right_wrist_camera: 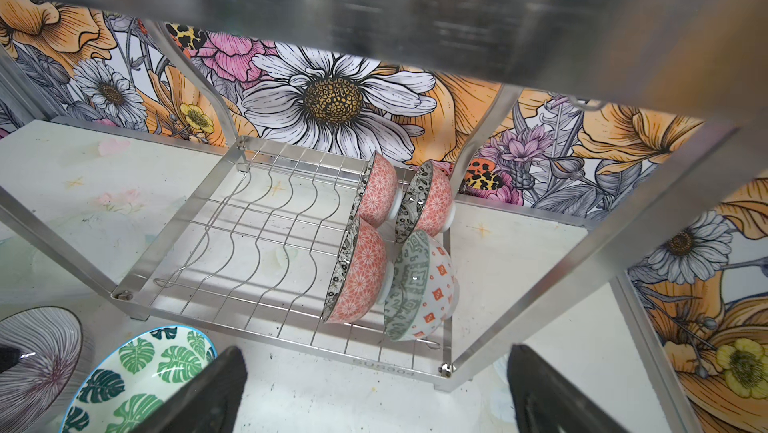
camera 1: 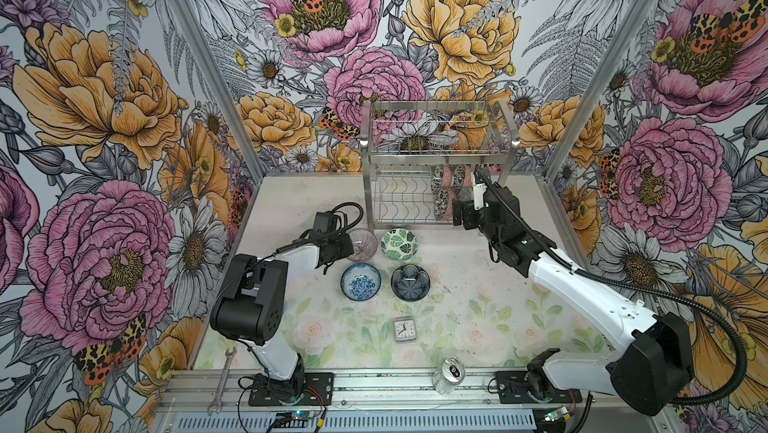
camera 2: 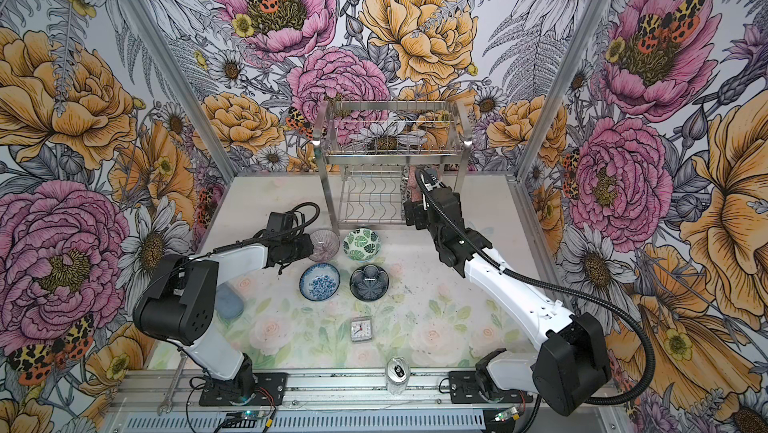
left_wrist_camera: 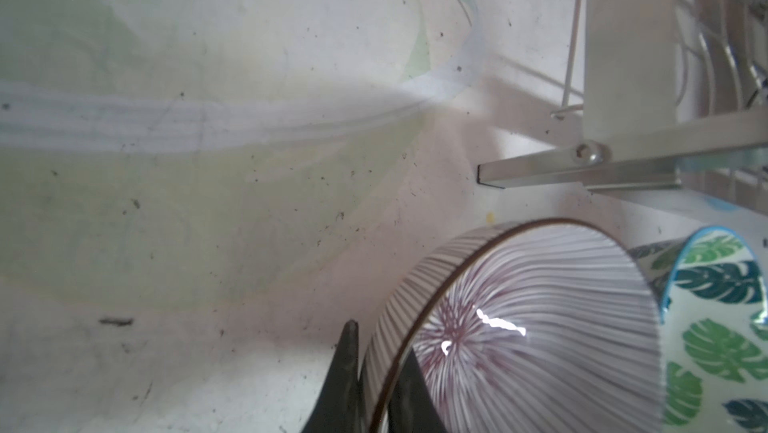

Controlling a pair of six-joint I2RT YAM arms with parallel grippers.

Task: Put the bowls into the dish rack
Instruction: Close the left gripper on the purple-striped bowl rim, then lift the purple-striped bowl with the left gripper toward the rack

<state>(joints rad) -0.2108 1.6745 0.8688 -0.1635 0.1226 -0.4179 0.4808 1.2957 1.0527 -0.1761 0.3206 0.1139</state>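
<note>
Four bowls lie in front of the dish rack (camera 1: 440, 157) (camera 2: 395, 154): a purple-striped bowl (camera 1: 365, 244) (camera 2: 326, 244) (left_wrist_camera: 540, 327), a green leaf bowl (camera 1: 399, 244) (camera 2: 362, 245) (right_wrist_camera: 137, 372), a blue floral bowl (camera 1: 360, 282) (camera 2: 319, 282) and a dark blue bowl (camera 1: 410, 282) (camera 2: 369, 282). My left gripper (camera 1: 352, 246) (left_wrist_camera: 380, 381) is shut on the striped bowl's rim, one finger inside and one outside. Several pink and green-patterned bowls (right_wrist_camera: 361, 273) stand on edge at the right end of the rack's wavy-wire tier. My right gripper (camera 1: 478, 179) (right_wrist_camera: 374, 393) hangs open before the rack's right front corner, holding nothing.
A small square clock (camera 1: 404, 329) lies nearer the front, and a silver can (camera 1: 449, 374) stands at the table's front rail. A wrench (camera 1: 222, 381) lies at the front left. A grey-blue object (camera 2: 228, 302) sits under the left arm. Flowered walls close in three sides.
</note>
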